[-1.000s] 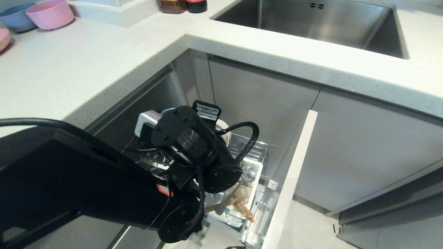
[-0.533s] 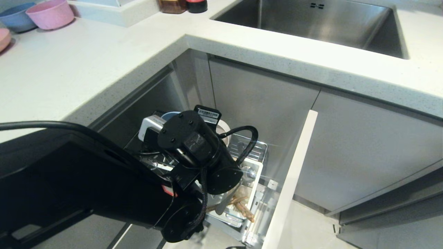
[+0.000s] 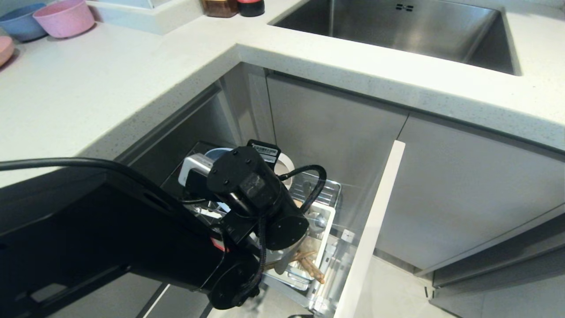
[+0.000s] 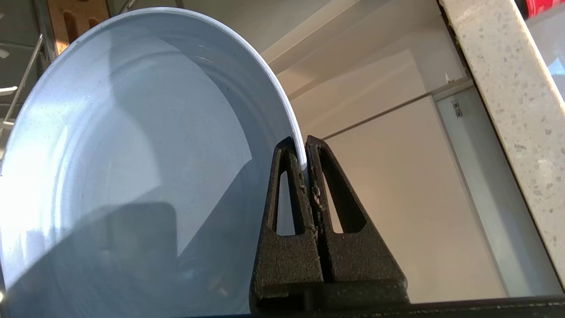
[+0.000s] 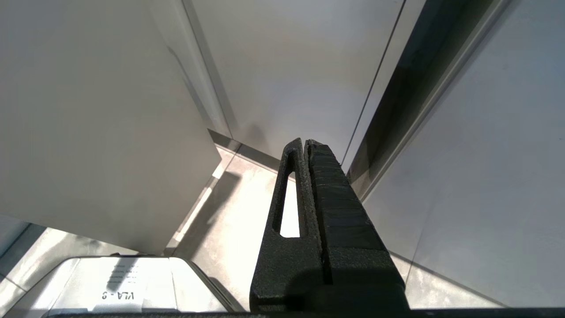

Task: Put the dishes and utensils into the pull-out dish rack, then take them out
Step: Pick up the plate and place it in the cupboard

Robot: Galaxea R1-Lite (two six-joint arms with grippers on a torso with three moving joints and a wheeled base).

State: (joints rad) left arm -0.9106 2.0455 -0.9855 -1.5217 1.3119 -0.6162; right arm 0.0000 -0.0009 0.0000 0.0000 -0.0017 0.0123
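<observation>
Left wrist view: left gripper (image 4: 305,152) clamped on the rim of the blue plate (image 4: 132,168), which stands on edge. Head view: arm hides the grip; plate rim peeks out over the rack (image 3: 324,194). Right gripper (image 5: 305,143) closed, empty, beside cabinet fronts.

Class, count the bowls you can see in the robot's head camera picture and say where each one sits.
4: a blue bowl, a pink bowl and a partly cut-off salmon-pink bowl on the counter's far left, and a cream bowl in the pull-out rack, partly behind the left arm. Others may be hidden.
</observation>
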